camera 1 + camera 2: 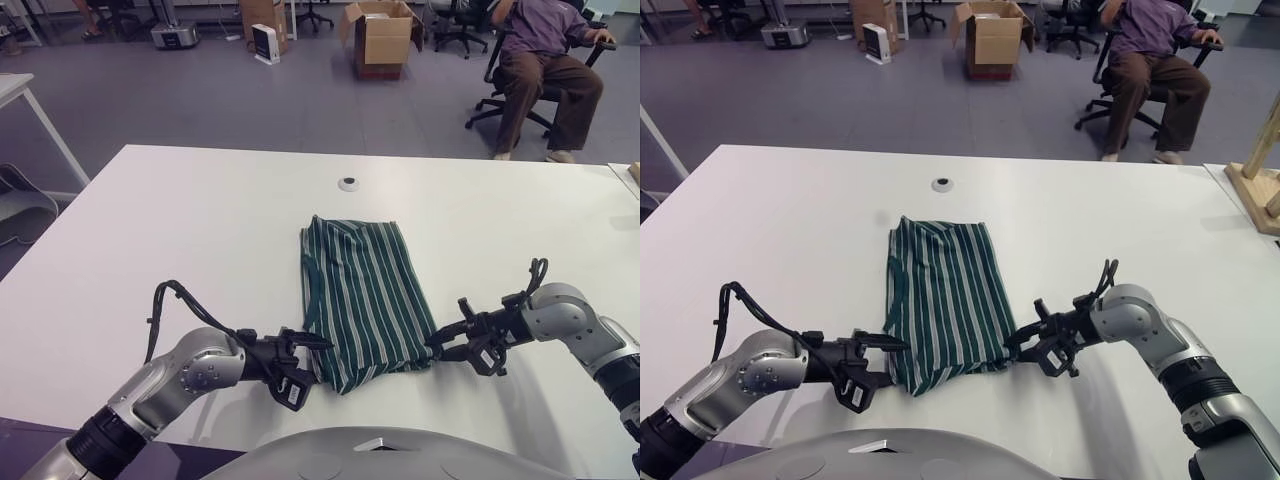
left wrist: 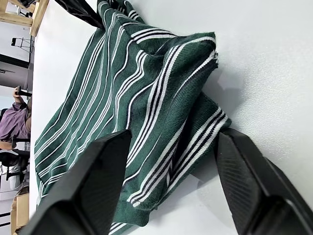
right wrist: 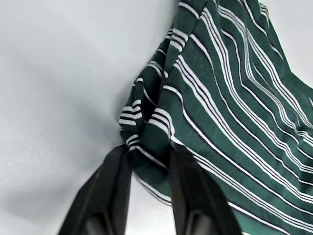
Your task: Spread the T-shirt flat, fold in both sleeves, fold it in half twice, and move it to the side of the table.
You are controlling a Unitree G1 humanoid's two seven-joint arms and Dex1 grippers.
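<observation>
The dark green white-striped cotton T-shirt (image 1: 360, 290) is lying as a long strip on the white table (image 1: 180, 230), running away from the robot, the right gripper (image 1: 445, 342) pinching its near right corner, the left gripper (image 1: 308, 368) straddling the near left, fingers spread.

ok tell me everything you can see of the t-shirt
The T-shirt is dark green knit cloth with thin white stripes running lengthwise. It lies on the white table, folded into a long narrow shape, with the far end flat and the near end rumpled. The right gripper pinches its near right corner, bunching the cloth. The left gripper is open, with a finger on either side of the near left corner.
</observation>
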